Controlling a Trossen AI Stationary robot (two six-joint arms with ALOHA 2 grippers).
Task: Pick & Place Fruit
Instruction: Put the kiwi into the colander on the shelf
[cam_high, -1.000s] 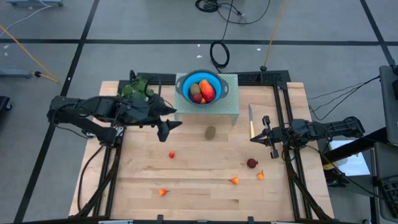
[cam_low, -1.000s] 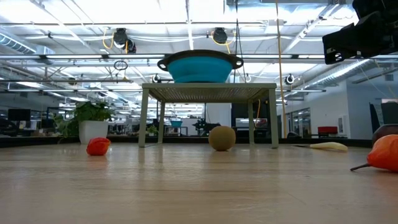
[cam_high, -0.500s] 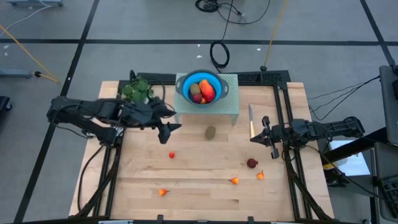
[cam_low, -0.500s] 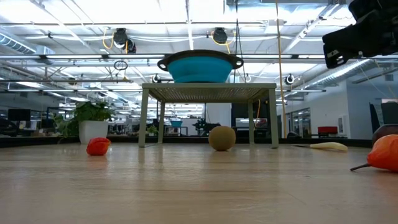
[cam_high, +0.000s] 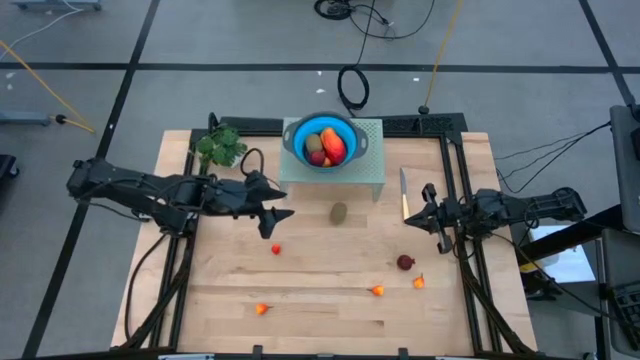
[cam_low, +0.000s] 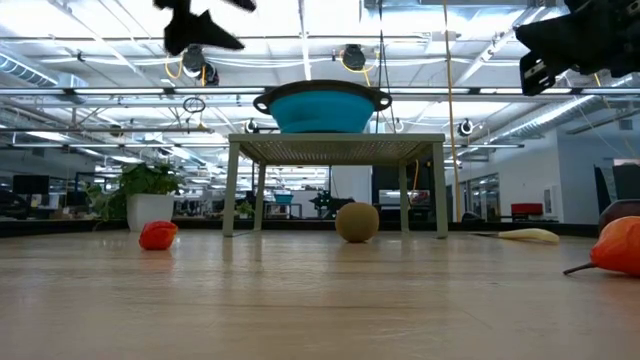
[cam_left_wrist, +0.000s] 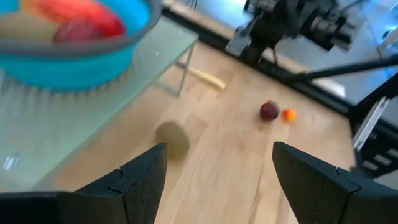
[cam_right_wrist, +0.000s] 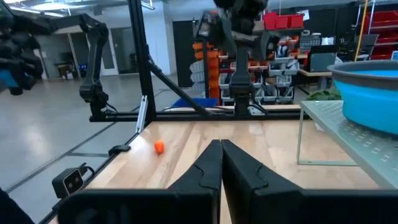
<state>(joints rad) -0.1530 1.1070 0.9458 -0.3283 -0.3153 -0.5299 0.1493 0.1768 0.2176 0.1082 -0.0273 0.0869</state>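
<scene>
Desk (cam_high: 330, 300) carries small stand (cam_high: 365, 170) with blue bowl (cam_high: 296, 135), some fruit already in it; my left arm out over desk, its fingers (cam_high: 277, 222) spread wide, empty, above and beside brown kiwi (cam_high: 339, 212); right fingers (cam_high: 424, 218) shut, parked near knife (cam_high: 403, 203); red and orange pieces scattered toward front; step: reaching for kiwi; next, I judge, lower, straddle, close.

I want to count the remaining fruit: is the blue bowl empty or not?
Not empty. The blue bowl holds several fruit pieces, including an orange-red piece.
</scene>
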